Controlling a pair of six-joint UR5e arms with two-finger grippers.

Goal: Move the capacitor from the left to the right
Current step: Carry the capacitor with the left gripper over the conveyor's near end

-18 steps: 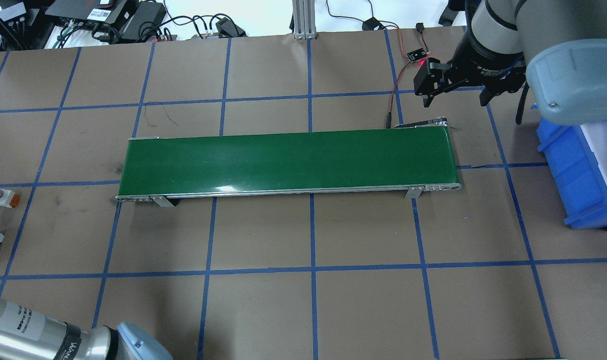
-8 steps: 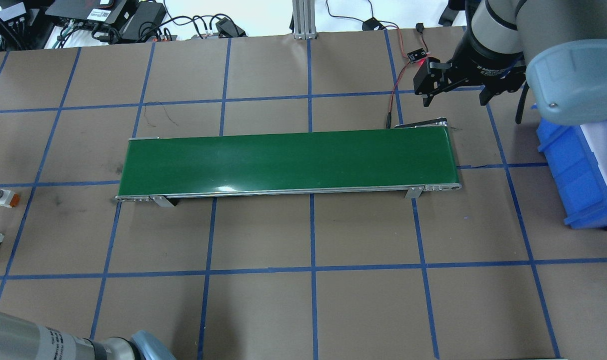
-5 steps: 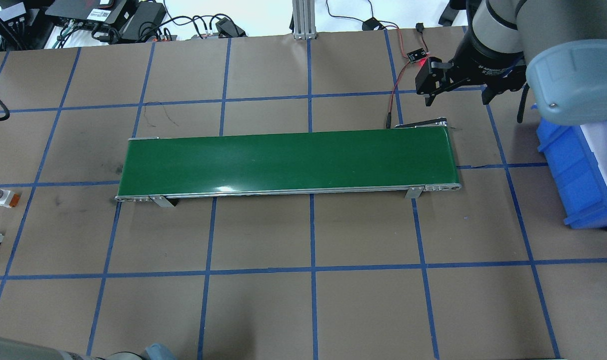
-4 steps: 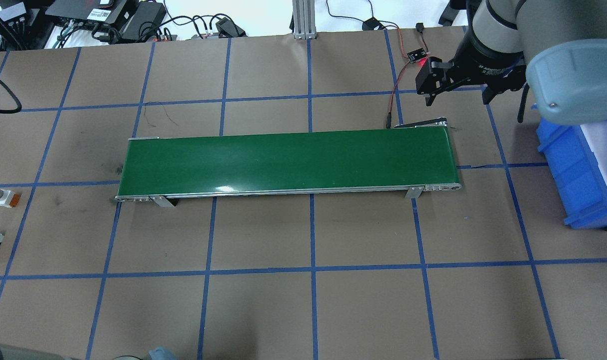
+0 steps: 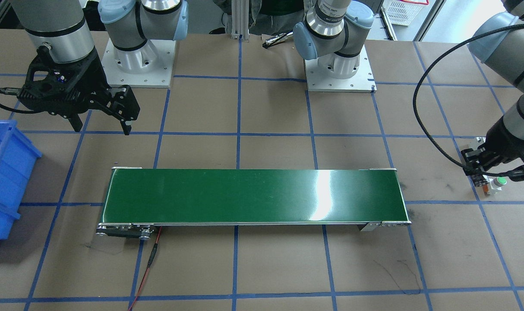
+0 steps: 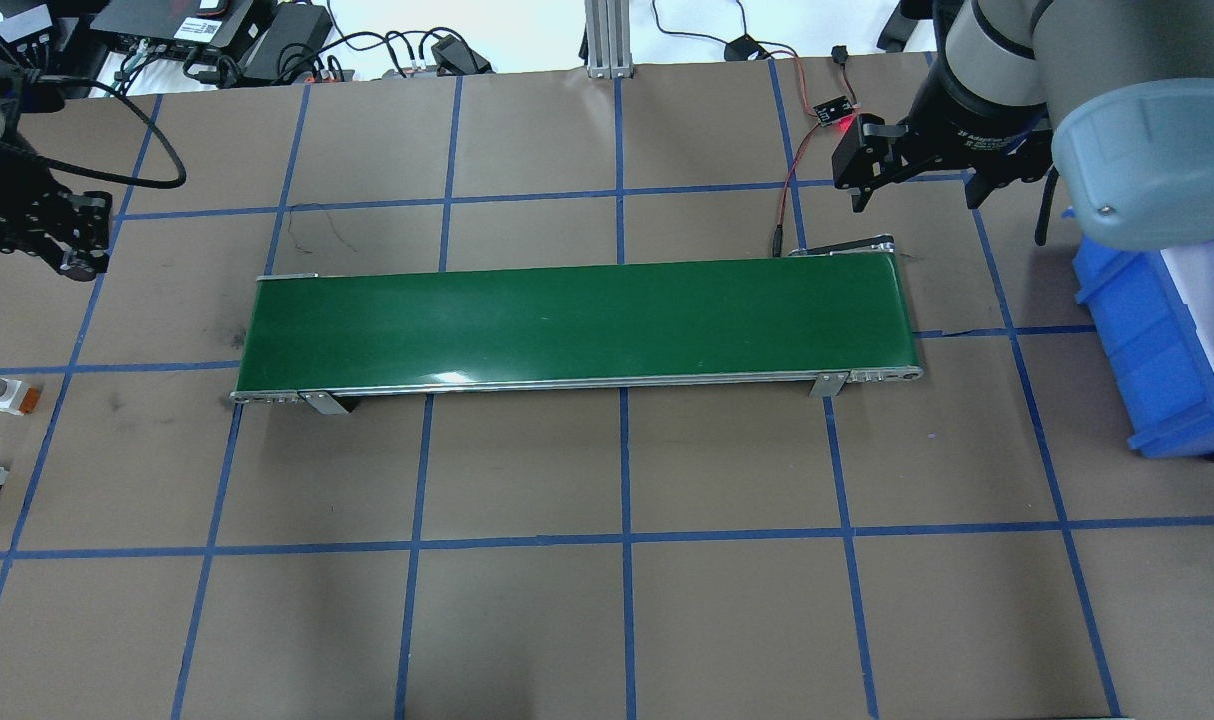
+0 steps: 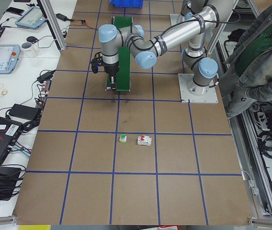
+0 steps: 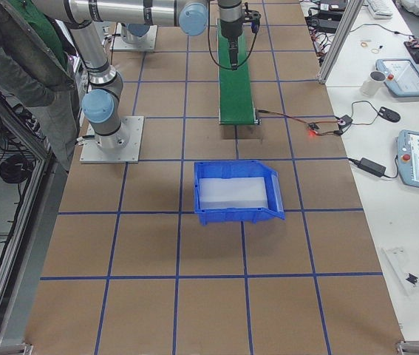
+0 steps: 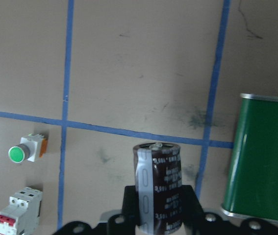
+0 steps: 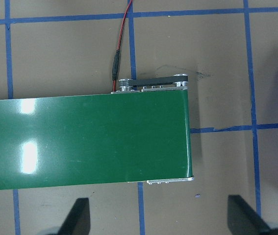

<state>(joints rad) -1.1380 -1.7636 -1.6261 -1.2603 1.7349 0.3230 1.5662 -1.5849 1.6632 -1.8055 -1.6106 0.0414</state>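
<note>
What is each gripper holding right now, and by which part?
The left gripper holds the capacitor, clamped by the sides of one end, the rest protruding beyond the jaws. The right gripper is open and holds nothing.

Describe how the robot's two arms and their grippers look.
Both arms, the left arm and the right arm, are silver-grey tubes with pale blue joint caps. Each ends in a black two-finger gripper: the left gripper and the right gripper. A black cable loops beside the left arm's wrist. White lettering on the right wrist is too small to read.
</note>
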